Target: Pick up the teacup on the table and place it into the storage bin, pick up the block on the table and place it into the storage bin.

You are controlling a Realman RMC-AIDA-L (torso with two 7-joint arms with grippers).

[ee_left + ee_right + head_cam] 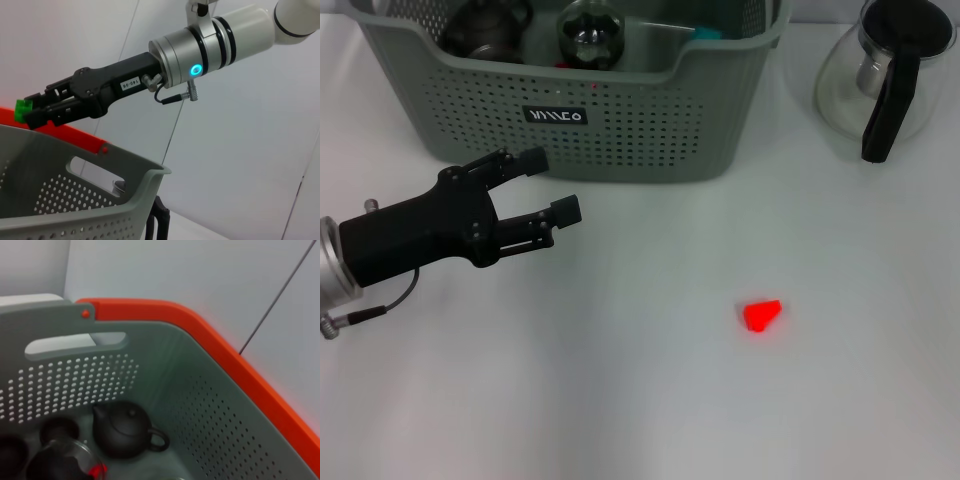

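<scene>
The large grey-green plastic storage bin with perforated walls [620, 120] stands at the far side of the white desk [650, 400], its long side facing the robot and its small black label with white lettering [556, 115] on that near wall. Inside it lie a dark round teapot [485, 28] and a clear glass vessel with a dark inside [590, 35]; the right wrist view looks down into the bin and shows the black teapot [125, 427] with its spout toward one short wall and its handle toward the other, plus small dark cups [59, 429] beside it.

The small red wedge-shaped block [761, 314] lies on the desk, well in front of the bin and to the right of centre, its long axis running roughly left to right with the narrower end pointing right.

The black left gripper [552, 185] hovers over the desk just in front of the bin's near wall, pointing right, its two fingers spread apart with nothing between them. The right gripper [30, 111] is held above the bin's rim, closed on a small green block [22, 109].

A clear glass jug with a black handle [885, 75] stands to the right of the bin.
</scene>
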